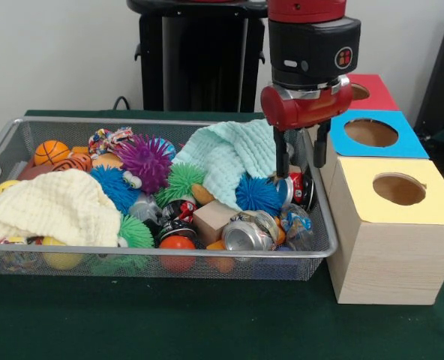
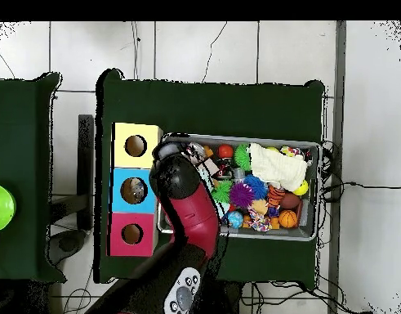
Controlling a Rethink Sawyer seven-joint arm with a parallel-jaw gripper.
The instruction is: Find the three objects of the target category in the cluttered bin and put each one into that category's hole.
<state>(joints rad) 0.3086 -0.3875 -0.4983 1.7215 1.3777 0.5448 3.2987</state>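
Bin (image 1: pixel 321 251) — tool (image 1: pixel 301 161) spread, empty — hidden overhead.

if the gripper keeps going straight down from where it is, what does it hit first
Probably the red can at the bin's end by the boxes: the gripper hangs with open jaws right above it. Depth is unclear, so the blue spiky ball beside it could be touched instead.

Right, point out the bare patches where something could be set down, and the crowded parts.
Free: the green table in front of the wire bin, and the cloth strip behind the bin in the overhead view. Crowded: the bin is packed with balls, cans and cloths. The claw hangs open at its box-side end, beside the yellow box.
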